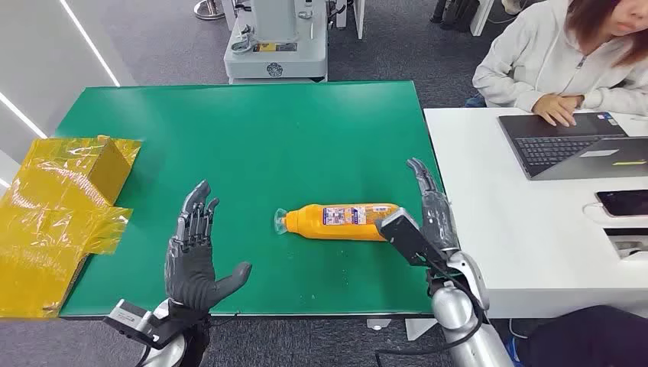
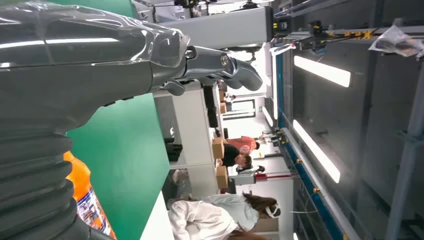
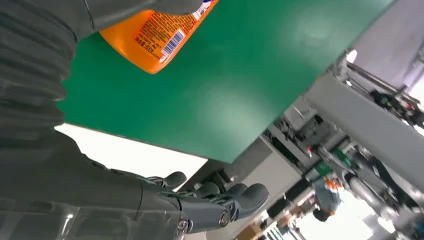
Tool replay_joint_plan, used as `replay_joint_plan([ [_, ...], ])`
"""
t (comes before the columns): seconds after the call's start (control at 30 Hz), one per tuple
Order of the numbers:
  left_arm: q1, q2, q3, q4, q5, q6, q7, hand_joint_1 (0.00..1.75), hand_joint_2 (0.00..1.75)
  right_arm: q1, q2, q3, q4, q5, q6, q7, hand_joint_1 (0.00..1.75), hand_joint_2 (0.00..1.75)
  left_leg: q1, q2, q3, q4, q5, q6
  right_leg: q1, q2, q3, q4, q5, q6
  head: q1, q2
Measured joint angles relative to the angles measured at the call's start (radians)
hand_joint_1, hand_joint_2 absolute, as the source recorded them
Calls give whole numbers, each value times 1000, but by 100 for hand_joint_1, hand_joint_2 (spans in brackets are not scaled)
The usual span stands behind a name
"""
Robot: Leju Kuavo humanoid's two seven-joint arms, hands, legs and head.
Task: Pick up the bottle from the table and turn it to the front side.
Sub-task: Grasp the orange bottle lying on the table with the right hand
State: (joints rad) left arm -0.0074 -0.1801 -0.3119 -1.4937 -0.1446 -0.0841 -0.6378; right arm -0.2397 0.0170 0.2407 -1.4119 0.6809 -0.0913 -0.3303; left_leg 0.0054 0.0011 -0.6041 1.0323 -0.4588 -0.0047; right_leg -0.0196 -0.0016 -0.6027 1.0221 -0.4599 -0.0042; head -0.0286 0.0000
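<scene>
An orange bottle (image 1: 344,221) lies on its side on the green table (image 1: 252,130), its clear cap end pointing toward my left hand and a white and blue label facing up. My right hand (image 1: 429,210) stands open at the bottle's base end, fingers straight and pointing away from me, its thumb close to the base. My left hand (image 1: 196,256) hovers open well to the left of the bottle, palm turned toward it. The bottle (image 2: 87,197) shows beside my left wrist cover, and its base (image 3: 150,37) shows in the right wrist view.
A yellow plastic-wrapped box (image 1: 57,214) sits at the table's left edge. To the right stands a white desk (image 1: 527,245) with a laptop (image 1: 569,145) and a phone (image 1: 623,202), where a person (image 1: 558,57) in a white hoodie sits.
</scene>
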Motion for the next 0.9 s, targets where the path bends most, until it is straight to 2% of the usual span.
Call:
replay_joint_plan([
  [0.1, -2, 0, 0, 0, 2, -2, 3, 0, 175, -35, -5, 2, 45, 5, 24, 7, 0, 175, 0, 0, 0, 0, 0, 0, 0, 0, 0, 0, 0, 0, 0, 0],
  [0.2, -7, 0, -2, 3, 4, -8, 7, 0, 175, -101, -11, 23, 141, 34, 95, 26, 0, 175, 0, 0, 0, 0, 0, 0, 0, 1, 0, 0, 0, 0, 0, 0],
  [0.37, -24, 0, -9, 14, 8, -7, 10, 0, 175, -237, -15, 120, 371, 89, 182, 13, 0, 175, 0, 0, 0, 0, 0, 0, 0, 0, 0, 0, 0, 0, 0, 0],
  [0.6, -33, 3, -10, 31, 13, 9, 18, 0, 175, -383, -14, 244, 593, 72, 258, -40, 0, 175, 0, 0, -1, 0, 0, -1, 0, 0, 0, 1, 0, 0, 0, 0],
  [0.7, -37, 6, -10, 38, 13, 13, 18, 0, 175, -433, -12, 305, 666, 58, 276, -52, 0, 175, 0, -1, -1, 0, 0, -1, 0, -1, 0, 0, 0, 0, 0, 0],
  [0.9, -47, 10, -10, 51, 16, 27, 18, 0, 175, -478, -6, 369, 743, 53, 283, -56, 0, 175, 0, -1, -1, 0, 0, -1, 0, -1, 0, 0, 0, 0, 0, 0],
])
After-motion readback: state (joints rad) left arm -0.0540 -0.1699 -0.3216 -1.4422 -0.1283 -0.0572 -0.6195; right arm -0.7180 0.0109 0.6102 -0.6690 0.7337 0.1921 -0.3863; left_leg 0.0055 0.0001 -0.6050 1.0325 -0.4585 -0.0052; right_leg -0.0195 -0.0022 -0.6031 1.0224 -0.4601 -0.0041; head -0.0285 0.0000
